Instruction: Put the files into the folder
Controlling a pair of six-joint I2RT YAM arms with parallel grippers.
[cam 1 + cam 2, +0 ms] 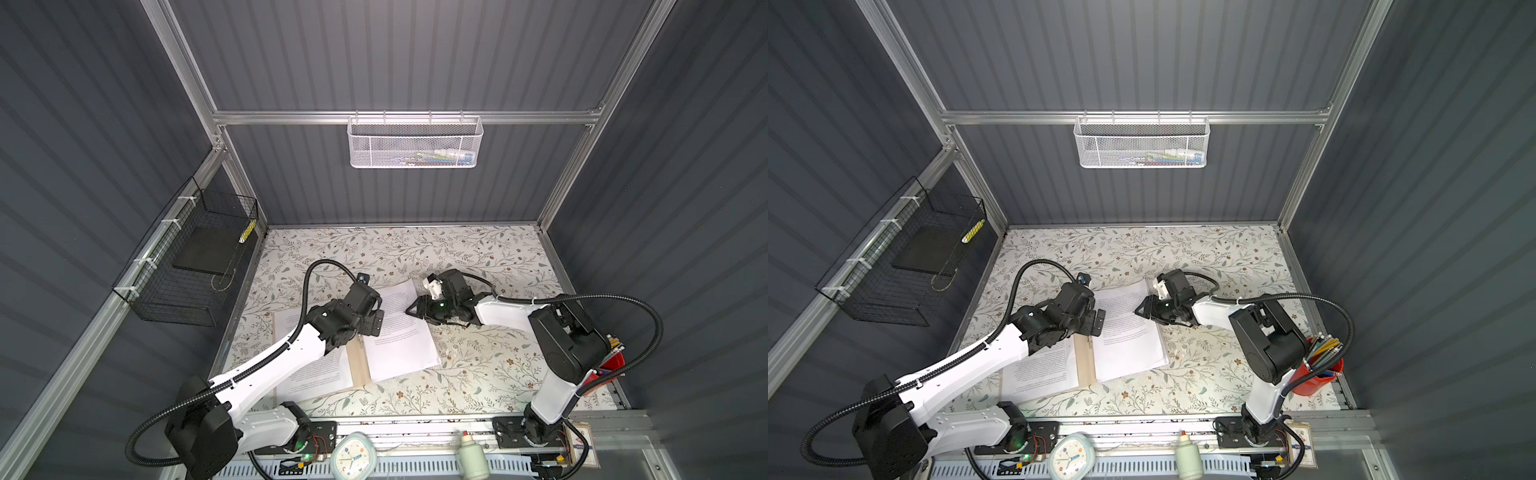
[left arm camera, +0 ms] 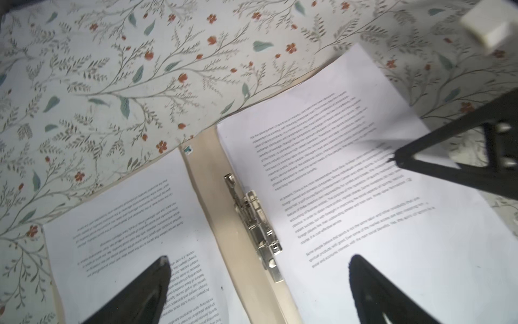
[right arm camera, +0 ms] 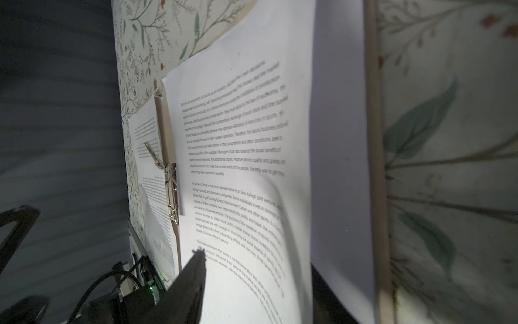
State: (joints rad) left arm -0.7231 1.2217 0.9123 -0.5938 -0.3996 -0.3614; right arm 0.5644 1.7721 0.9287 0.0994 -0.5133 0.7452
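Observation:
The tan folder [image 1: 360, 362] lies open on the flowered table, its metal clip [image 2: 255, 221] along the spine. Printed files cover both halves: one sheet [image 1: 322, 374] on the left half, a stack [image 1: 401, 345] on the right half. My left gripper [image 2: 259, 261] hangs open just above the spine, one fingertip over each half, holding nothing. My right gripper [image 1: 410, 311] is at the far right edge of the right stack. In the right wrist view its jaws stand apart, and the curled edge of the top sheet [image 3: 252, 196] passes between them. One finger [image 3: 196, 261] shows; the other is mostly behind the paper.
A black wire basket [image 1: 187, 270] holding a black pad hangs on the left wall. A white mesh basket [image 1: 415, 143] hangs on the back rail. A red pen cup [image 1: 1316, 376] stands at the right edge. A clock [image 1: 353, 455] and a white bottle [image 1: 471, 457] sit along the front rail.

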